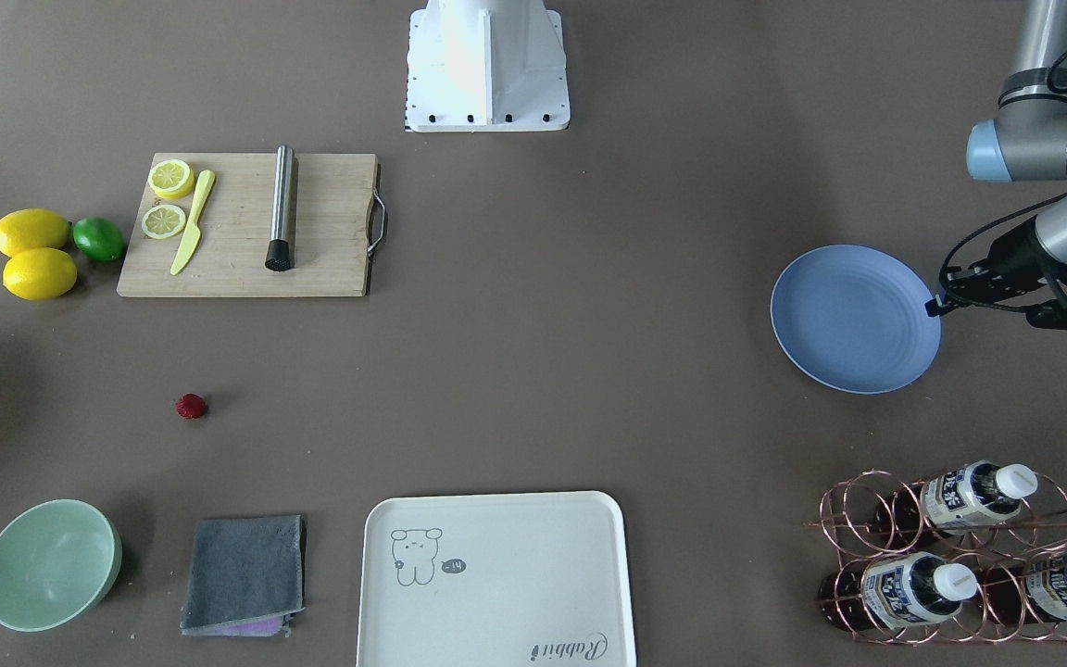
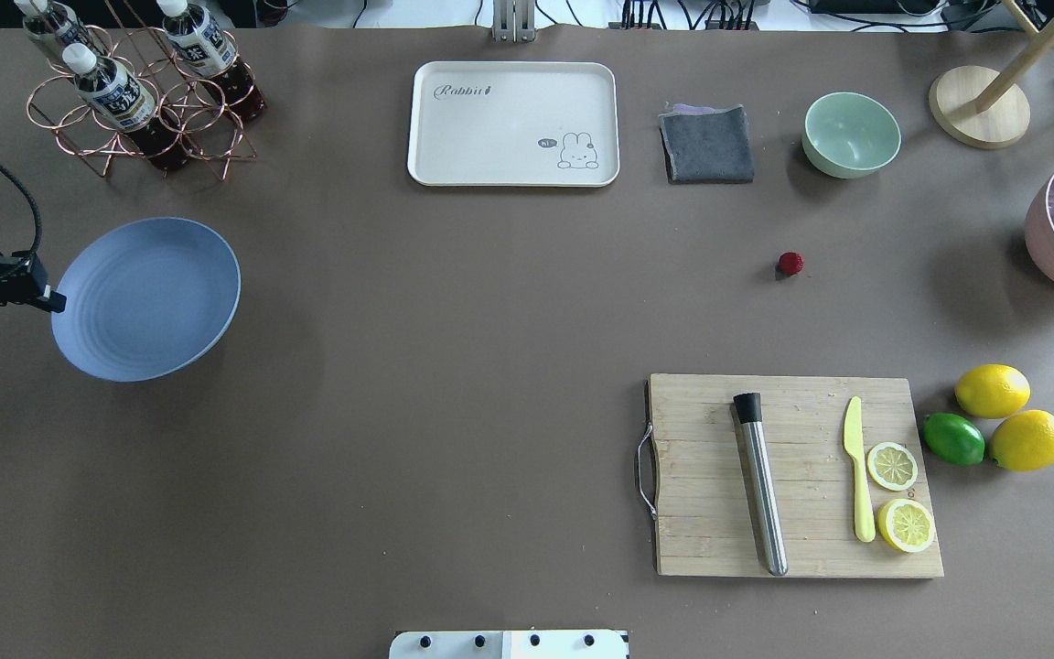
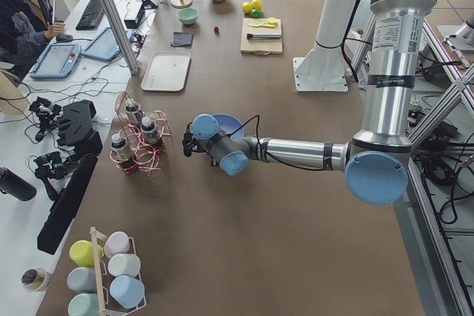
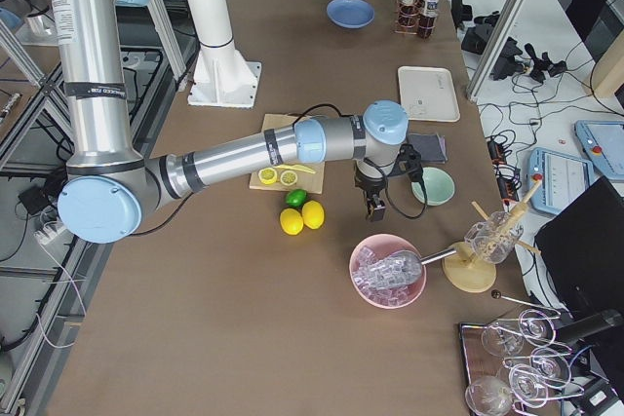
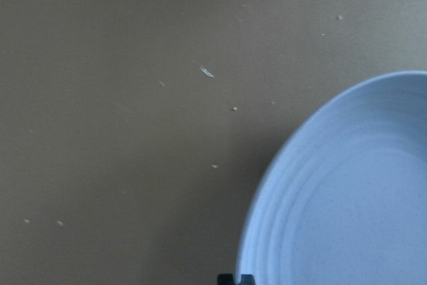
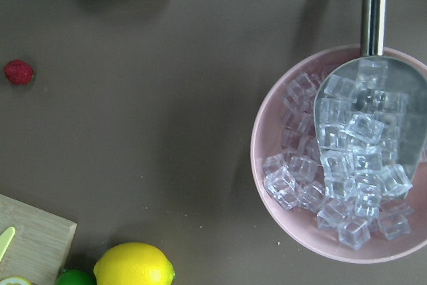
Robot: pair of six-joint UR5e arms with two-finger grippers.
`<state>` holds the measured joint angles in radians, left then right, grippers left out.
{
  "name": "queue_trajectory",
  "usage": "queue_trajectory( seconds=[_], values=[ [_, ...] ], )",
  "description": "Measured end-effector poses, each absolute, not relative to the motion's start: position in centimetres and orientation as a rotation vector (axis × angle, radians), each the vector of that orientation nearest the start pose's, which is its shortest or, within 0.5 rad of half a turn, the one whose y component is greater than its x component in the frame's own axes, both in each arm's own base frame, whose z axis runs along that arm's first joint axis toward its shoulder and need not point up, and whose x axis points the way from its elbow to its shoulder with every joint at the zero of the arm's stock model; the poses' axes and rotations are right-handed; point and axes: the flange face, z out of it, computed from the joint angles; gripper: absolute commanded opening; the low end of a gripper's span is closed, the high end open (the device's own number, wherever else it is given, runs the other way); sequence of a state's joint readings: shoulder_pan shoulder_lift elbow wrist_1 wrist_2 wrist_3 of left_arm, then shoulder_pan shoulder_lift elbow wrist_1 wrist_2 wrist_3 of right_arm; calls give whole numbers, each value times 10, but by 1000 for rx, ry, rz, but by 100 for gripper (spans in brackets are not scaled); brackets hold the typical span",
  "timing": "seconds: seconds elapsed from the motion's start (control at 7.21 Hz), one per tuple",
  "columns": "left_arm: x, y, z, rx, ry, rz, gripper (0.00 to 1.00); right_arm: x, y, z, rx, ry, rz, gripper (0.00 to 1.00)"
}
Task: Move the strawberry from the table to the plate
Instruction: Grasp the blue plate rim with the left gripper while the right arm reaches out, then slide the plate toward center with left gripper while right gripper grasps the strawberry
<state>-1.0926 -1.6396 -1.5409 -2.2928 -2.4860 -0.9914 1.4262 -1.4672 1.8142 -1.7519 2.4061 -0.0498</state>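
Observation:
The strawberry (image 1: pixel 191 406) (image 2: pixel 790 264) is a tiny dark-red berry lying alone on the grey-brown table (image 2: pixel 454 366), between the mint bowl and the cutting board. It also shows at the left edge of the right wrist view as the strawberry (image 6: pixel 19 72). The blue plate (image 2: pixel 147 297) (image 1: pixel 853 320) (image 5: pixel 347 191) hangs bare over the robot's left end of the table. My left gripper (image 2: pixel 53 301) (image 1: pixel 934 306) sits at the plate's outer rim, shut, with the plate held in it. My right gripper (image 4: pixel 373 207) hangs over the table near the pink ice bowl; I cannot tell whether it is open or shut.
A cutting board (image 2: pixel 797 476) carries a steel muddler, a yellow knife and lemon slices, with lemons (image 2: pixel 994 391) and a lime beside it. A mint bowl (image 2: pixel 851 134), grey cloth (image 2: pixel 707 145), cream tray (image 2: pixel 513 124), bottle rack (image 2: pixel 138 91) and pink ice bowl (image 6: pixel 333 158) line the far side.

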Motion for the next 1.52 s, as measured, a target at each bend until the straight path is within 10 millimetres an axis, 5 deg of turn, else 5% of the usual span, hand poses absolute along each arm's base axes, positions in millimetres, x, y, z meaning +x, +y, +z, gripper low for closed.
queue_trajectory(
  seconds=[0.14,0.42,0.69,1.11,1.52],
  values=[
    [215,-500,508,-88,1145,-164,0,-48,-536,481,103,-850,-248,100],
    [292,-488,427,-143,1184,-249,0,-135,-550,439,82,-864,-235,100],
    [364,-473,372,-172,1199,-311,0,-208,-558,419,75,-859,-231,100],
    [458,-450,303,-155,1139,-358,0,-291,-582,434,77,-864,-234,99],
    [511,-416,284,-132,1106,-351,0,-338,-579,441,85,-831,-244,99]
  ],
)
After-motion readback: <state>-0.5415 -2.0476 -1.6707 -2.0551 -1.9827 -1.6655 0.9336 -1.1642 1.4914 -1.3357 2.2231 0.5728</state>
